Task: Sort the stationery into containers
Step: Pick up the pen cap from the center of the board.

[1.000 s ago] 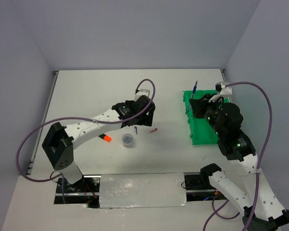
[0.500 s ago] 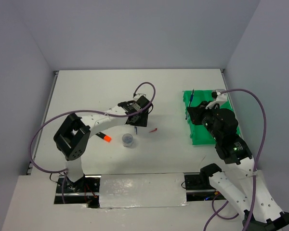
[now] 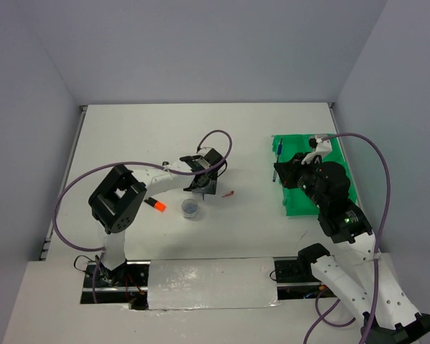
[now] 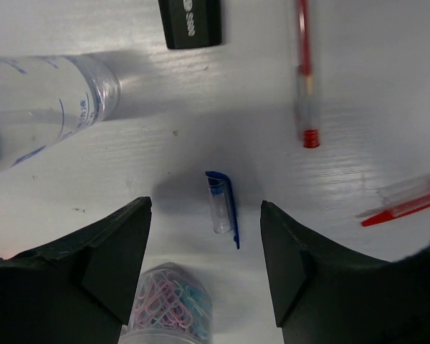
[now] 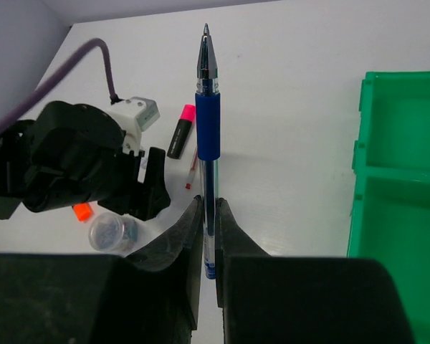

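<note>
Between left tool (image 4: 203, 215) prongs — slim clear-and-blue plastic pen cap (image 4: 222, 209)

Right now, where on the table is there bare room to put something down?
Bare: the far table beyond the left gripper, and the strip between the red pen and the green tray. Crowded: around the left gripper, with the jar, blue cap and bottle.
</note>
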Controlling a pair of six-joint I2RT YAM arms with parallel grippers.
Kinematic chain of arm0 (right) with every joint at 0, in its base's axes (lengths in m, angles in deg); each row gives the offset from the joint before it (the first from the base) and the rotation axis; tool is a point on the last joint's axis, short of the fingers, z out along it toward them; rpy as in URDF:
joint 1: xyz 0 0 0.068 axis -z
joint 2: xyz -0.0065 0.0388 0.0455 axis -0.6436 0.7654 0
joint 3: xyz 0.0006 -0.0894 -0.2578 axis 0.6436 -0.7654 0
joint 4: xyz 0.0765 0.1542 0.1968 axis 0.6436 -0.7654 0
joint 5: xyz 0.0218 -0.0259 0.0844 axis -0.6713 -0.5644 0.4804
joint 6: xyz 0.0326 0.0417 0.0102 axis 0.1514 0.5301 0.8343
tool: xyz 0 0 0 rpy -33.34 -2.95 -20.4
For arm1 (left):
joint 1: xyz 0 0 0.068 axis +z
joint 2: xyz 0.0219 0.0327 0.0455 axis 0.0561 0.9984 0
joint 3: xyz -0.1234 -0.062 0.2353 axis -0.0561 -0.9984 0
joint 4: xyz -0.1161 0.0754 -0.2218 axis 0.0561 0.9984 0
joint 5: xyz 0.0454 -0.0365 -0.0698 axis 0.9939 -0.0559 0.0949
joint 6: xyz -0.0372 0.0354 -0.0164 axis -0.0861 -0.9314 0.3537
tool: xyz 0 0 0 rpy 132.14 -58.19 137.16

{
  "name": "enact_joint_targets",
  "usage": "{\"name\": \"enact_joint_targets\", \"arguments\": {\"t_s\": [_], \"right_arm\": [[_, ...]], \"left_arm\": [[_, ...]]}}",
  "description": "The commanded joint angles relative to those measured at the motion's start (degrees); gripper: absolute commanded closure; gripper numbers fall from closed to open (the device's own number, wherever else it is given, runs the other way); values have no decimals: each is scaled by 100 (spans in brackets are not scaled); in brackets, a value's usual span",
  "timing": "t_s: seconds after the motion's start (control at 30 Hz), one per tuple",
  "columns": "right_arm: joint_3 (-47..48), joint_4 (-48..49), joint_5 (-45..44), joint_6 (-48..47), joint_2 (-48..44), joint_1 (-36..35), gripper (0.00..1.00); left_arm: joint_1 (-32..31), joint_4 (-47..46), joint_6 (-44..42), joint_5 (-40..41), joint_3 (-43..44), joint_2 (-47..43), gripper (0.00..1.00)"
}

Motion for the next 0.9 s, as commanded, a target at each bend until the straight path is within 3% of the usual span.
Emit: {"name": "enact_joint_targets", "arguments": {"t_s": [0.0,0.13,0.43,0.53,0.57,0.87], "right_arm": [[8,277,98,-104,-26,-43,100],[8,268,186,-95,-35,-51,100],[87,242,160,-69,-97,-51,100],[61,285,239,-51,-105,-43,100],[43,355,378,-51,-114,-51,100],[-598,1207,1170,300,-97,-34,100]], "left_arm": [[15,-78,122,54,-166,107,26],[15,-16,157,177,-245,186,27],[6,-16,245,81,-446,160,51],[6,-60,245,-16,-517,177,73],[6,-69,245,-42,-526,221,100],[6,-596,140,-499,-904,-577,100]]}}
